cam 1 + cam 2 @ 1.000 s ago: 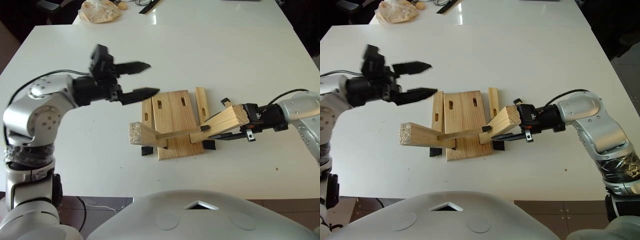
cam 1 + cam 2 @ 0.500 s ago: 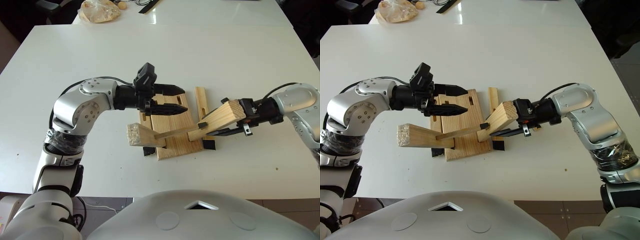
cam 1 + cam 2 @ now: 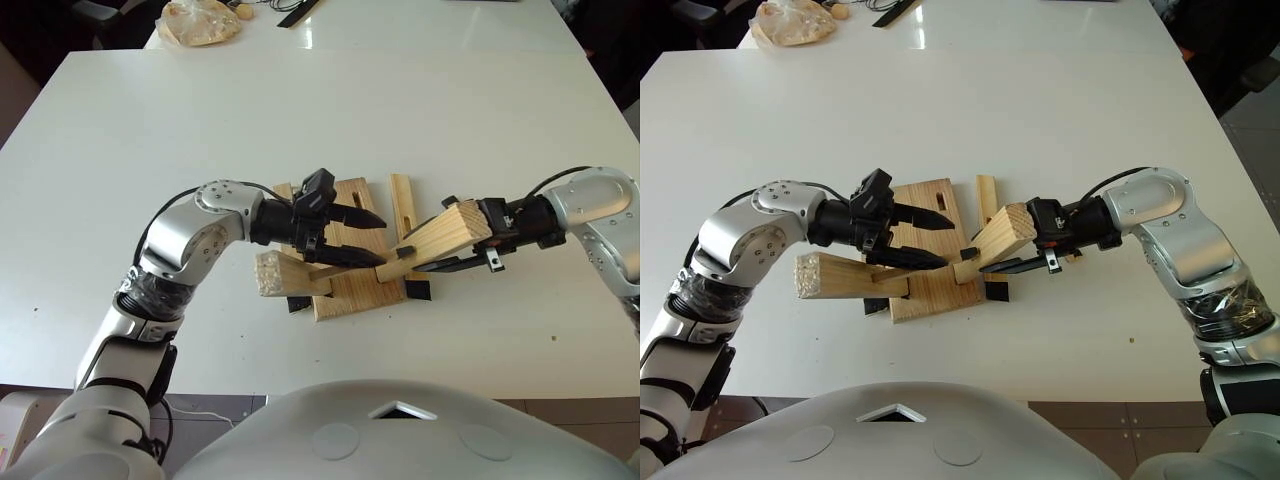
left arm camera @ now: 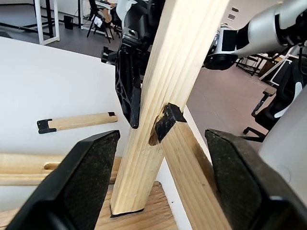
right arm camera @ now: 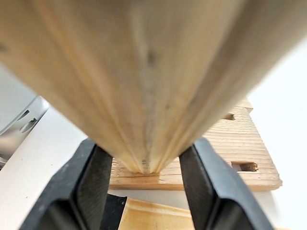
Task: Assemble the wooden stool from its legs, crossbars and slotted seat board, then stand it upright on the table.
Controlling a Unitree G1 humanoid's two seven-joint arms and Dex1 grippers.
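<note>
The right gripper [image 3: 445, 236] clamps the raised end of a pale wooden leg [image 3: 1005, 232], which slopes down leftward onto the slotted seat board [image 3: 352, 296] lying flat on the white table [image 3: 400, 100]. A thin crossbar [image 3: 345, 268] runs left-right to a 2nd leg [image 3: 285, 272]. The left gripper [image 3: 380, 241] is spread wide, its fingers straddling that crossbar.

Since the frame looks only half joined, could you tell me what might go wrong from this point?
1. The open left end effector straddles the crossbar near its joint; closing off-centre could lever the crossbar out of the raised leg.
2. The right end effector holds that leg tilted on the seat board; its foot may skid.
</note>
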